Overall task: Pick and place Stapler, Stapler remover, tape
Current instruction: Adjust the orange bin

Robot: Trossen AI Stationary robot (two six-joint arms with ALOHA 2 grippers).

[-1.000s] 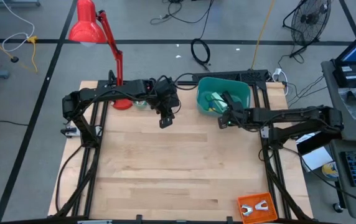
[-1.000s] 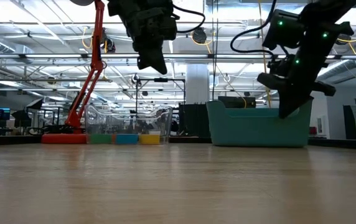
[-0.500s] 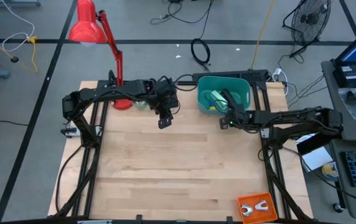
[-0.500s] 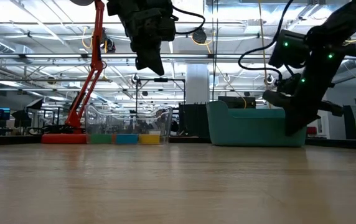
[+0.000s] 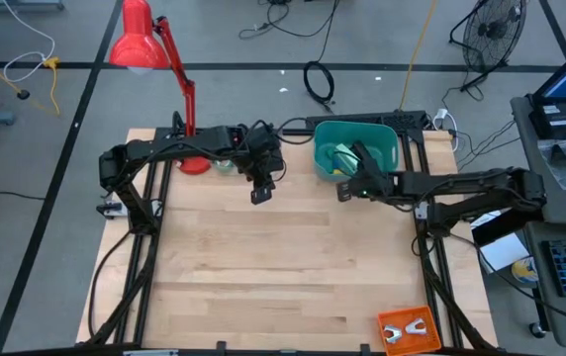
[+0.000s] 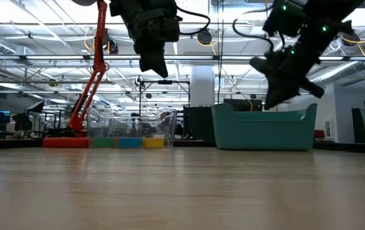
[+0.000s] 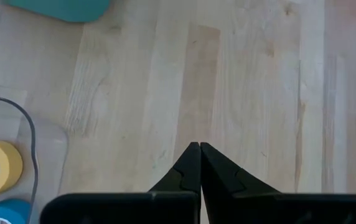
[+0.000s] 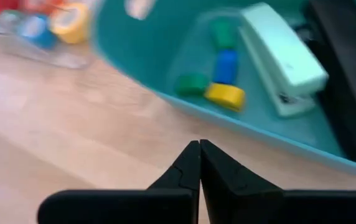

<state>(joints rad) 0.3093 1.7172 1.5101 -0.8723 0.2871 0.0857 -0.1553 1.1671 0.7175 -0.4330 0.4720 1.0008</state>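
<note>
Mint stapler (image 8: 346, 68) inside teal bin (image 8: 165, 50), beyond closed, empty right gripper (image 8: 200, 149)

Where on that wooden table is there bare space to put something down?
Most of the table is bare, from under both grippers to the near edge. An orange tray takes the near right corner. The far edge is crowded: red lamp base, clear tape tray and teal bin.

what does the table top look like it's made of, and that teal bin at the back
The table top looks like pale wood with a smooth, lightly sealed finish: long planks and grain lines show. The teal bin looks like moulded plastic, matte to slightly glossy: one even colour, with rounded corners and rim.
</note>
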